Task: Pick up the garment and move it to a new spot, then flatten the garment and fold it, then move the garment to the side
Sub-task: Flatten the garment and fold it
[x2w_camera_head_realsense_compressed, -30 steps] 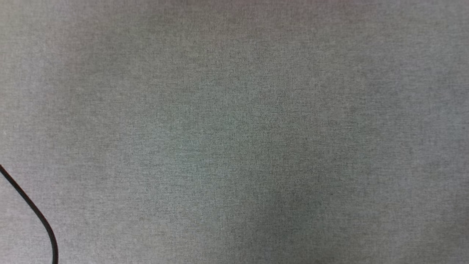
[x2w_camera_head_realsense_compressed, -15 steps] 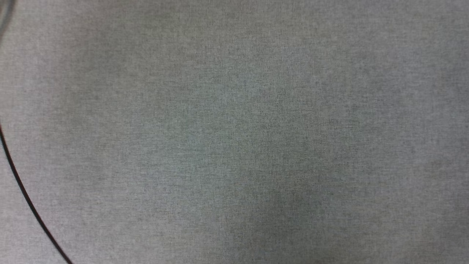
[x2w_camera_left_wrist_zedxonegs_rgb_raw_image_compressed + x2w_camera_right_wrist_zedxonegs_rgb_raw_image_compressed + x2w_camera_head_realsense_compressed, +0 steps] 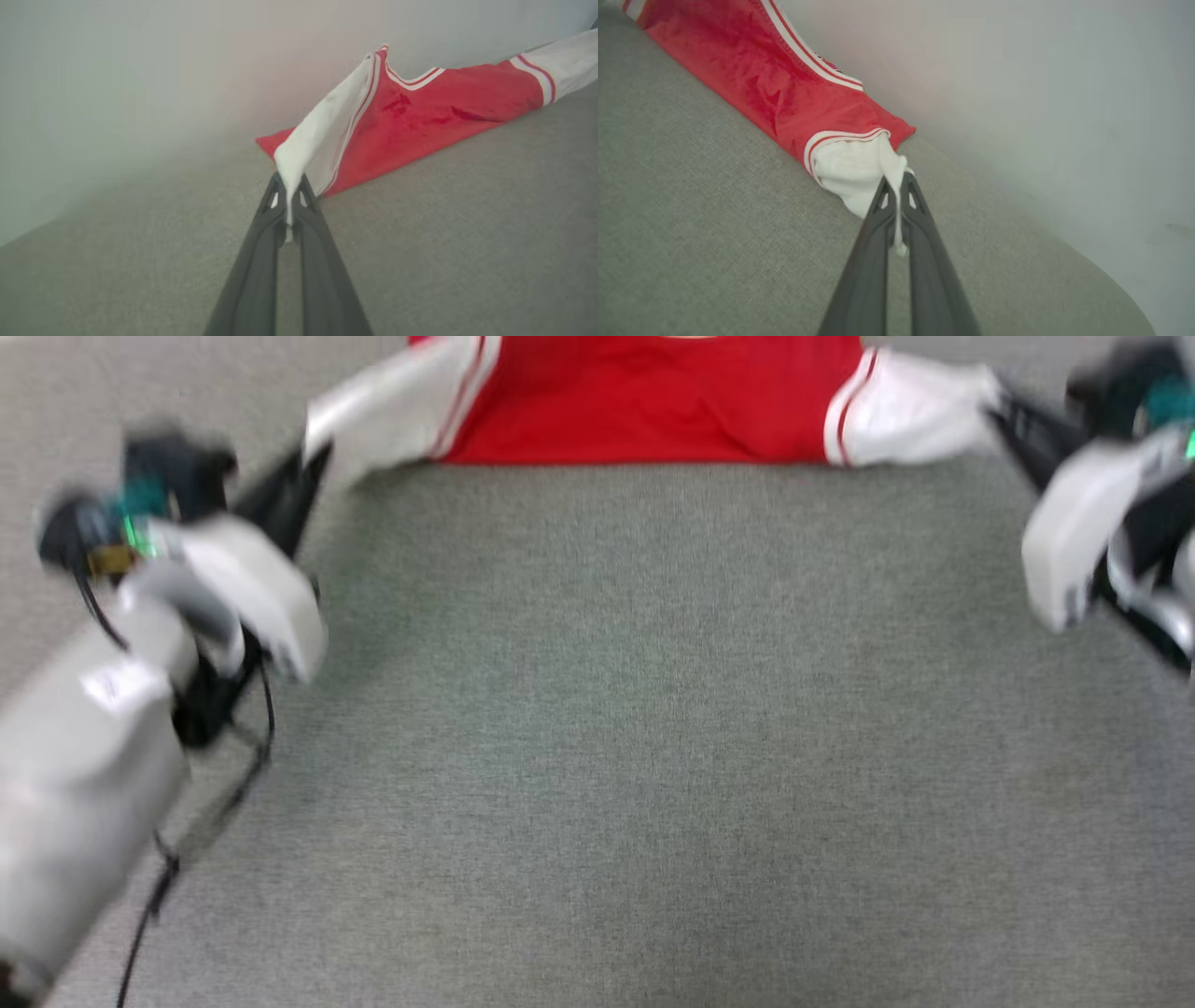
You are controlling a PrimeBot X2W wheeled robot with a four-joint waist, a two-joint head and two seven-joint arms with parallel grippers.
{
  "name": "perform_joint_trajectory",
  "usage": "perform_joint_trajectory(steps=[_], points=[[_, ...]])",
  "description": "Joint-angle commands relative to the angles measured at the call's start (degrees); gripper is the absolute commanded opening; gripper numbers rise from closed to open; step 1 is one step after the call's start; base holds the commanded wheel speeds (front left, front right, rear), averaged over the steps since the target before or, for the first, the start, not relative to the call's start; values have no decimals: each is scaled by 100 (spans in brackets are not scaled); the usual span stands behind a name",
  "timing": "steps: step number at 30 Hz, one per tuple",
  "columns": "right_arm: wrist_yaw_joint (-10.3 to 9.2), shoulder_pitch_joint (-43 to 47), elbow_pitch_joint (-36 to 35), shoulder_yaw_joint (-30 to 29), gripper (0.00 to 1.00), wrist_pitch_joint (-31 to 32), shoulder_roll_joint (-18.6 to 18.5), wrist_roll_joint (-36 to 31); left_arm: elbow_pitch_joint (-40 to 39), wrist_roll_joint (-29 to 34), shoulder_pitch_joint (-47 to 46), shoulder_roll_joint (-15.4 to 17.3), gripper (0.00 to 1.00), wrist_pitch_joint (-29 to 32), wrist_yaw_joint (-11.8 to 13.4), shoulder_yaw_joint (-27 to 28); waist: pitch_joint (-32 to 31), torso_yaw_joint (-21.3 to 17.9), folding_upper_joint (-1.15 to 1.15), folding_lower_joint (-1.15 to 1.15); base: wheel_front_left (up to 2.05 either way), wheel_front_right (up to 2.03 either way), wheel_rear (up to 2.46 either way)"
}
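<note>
Head view: red garment spread near worktop far edge; left gripper clamped on white sleeve, right gripper clamped on opposite one.

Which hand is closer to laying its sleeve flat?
Neither, probably. The right hand pinches the right sleeve raised above the grey surface; the left hand holds the left sleeve about as high, tenting the garment.

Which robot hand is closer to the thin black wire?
Left. The left gripper, pinching one white sleeve of the garment, is on the same side as the wire; the right gripper pinches the other sleeve, far across the gray surface.
</note>
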Motion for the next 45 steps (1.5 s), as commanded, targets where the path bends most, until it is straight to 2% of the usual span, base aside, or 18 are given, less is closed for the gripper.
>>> perform_joint_trajectory(steps=[1,11,17,23,27,38,39,40,45], points=[[-4,386,-131,53,0,-53,-142,113,-170,-62,458,82,0,-33,62,-8,-303,30,0,0,0,0,0],[-4,2551,-724,-264,0,-180,-706,434,-1134,-371,2589,625,0,-33,592,73,-1155,-31,0,0,0,0,0],[-5,3874,-1101,-1017,0,-181,-929,471,-1644,-589,3453,1032,0,-34,844,225,-1573,-25,0,0,0,0,0],[-6,5299,-1807,-1868,0,248,-997,398,-2243,-809,4280,1427,0,5,1170,159,-1811,-33,0,0,0,0,0],[-6,6268,-2334,-2444,0,650,-895,296,-2600,-941,4748,1621,0,29,1418,111,-1900,-29,0,0,0,0,0],[-5,7695,-3392,-3456,0,1933,-668,122,-3024,-1060,5280,1831,0,54,1724,12,-1956,28,0,0,0,0,0],[-5,7720,-3490,-3524,37,2045,-648,112,-3051,-1045,5257,1818,0,53,1731,16,-1950,36,0,0,0,0,0],[-4,7711,-3626,-3562,100,2121,-652,72,-3081,-1017,5227,1802,0,53,1737,10,-1941,44,0,0,0,0,0],[-5,7272,-4352,-4065,100,2381,-704,35,-3228,-837,5053,1720,0,66,1800,-30,-1808,87,0,0,0,0,0]])
